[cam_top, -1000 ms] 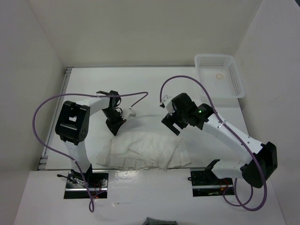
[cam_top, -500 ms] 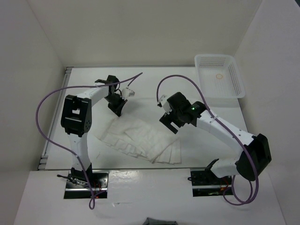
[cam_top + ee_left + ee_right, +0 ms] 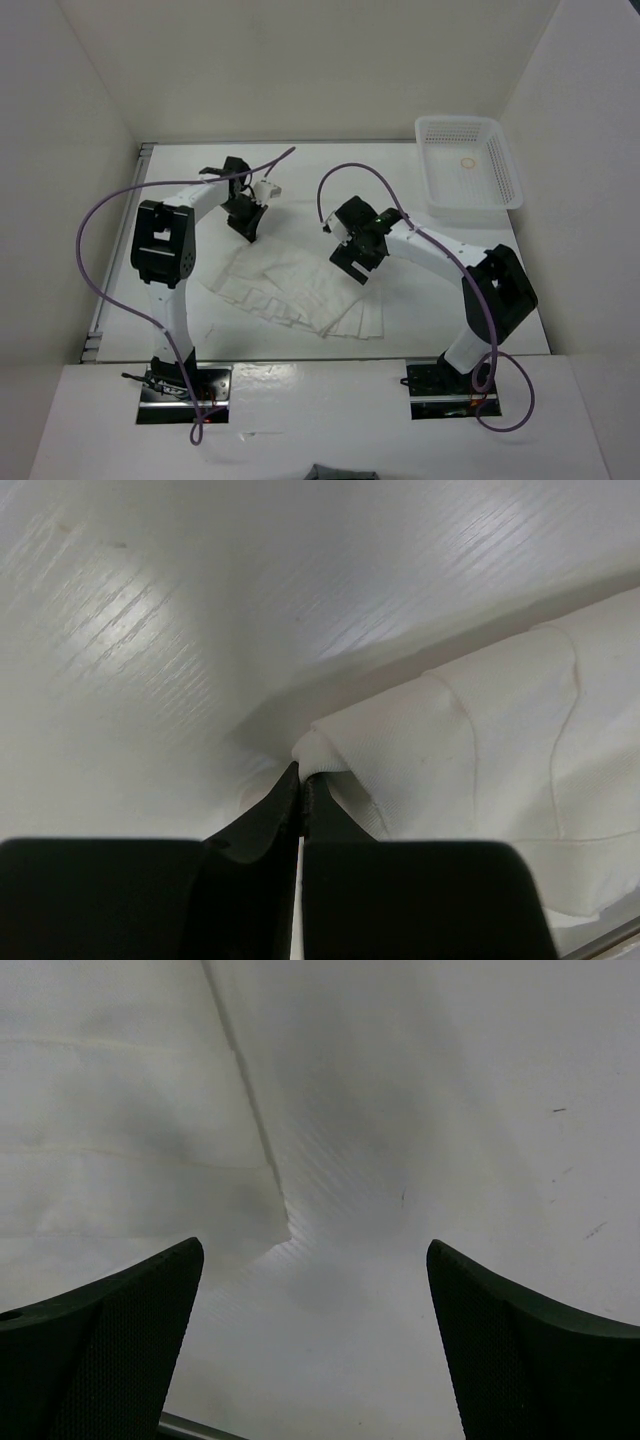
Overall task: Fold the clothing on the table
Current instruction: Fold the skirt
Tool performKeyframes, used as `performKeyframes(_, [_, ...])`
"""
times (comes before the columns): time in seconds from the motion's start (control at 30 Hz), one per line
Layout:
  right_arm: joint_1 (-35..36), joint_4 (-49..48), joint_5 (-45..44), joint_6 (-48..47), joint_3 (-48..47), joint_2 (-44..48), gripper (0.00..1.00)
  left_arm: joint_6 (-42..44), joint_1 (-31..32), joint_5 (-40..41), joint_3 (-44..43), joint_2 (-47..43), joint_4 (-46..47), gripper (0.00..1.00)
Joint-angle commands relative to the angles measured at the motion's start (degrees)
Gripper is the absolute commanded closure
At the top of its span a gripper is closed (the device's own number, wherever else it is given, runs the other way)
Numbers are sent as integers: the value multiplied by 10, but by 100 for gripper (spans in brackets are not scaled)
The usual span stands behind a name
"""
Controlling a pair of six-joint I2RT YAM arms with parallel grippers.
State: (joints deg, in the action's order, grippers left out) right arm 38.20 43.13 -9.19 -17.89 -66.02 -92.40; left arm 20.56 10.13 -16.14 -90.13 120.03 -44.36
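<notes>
The left gripper (image 3: 301, 782) is clamped tight on a bunched corner of the clothing (image 3: 300, 290), at the garment's far left edge. The pleated white clothing lies spread on the surface (image 3: 430, 300) between the two arms, toward the near edge, its pleats fanning out to the right. The right gripper (image 3: 352, 266) hovers over the garment's far right edge, fingers wide apart, holding nothing. A white lattice basket (image 3: 505, 170) sits at the far right corner.
</notes>
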Motion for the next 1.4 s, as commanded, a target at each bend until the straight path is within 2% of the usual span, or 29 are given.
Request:
performKeyframes(0.0, [-3,-21,25,-9,-22,-6,4,-13,-19,1,12,-1,5,100])
performKeyframes(0.17, [-3,9,85,-41,-17,5,5,-8,-31,7,36,-25,5,100])
performKeyframes(0.6, [8,14,124,-52,-11,-37,12,-8,-49,1,65,-60,5,100])
performKeyframes(0.8, [14,-5,124,-52,-11,-60,16,-3,-49,-5,70,-60,5,100])
performKeyframes(1.07, [14,-31,105,-52,-17,-101,16,3,-49,-10,76,-60,5,100])
performKeyframes(1.37, [14,-47,100,-42,-39,-118,28,13,-49,-21,81,-60,5,100])
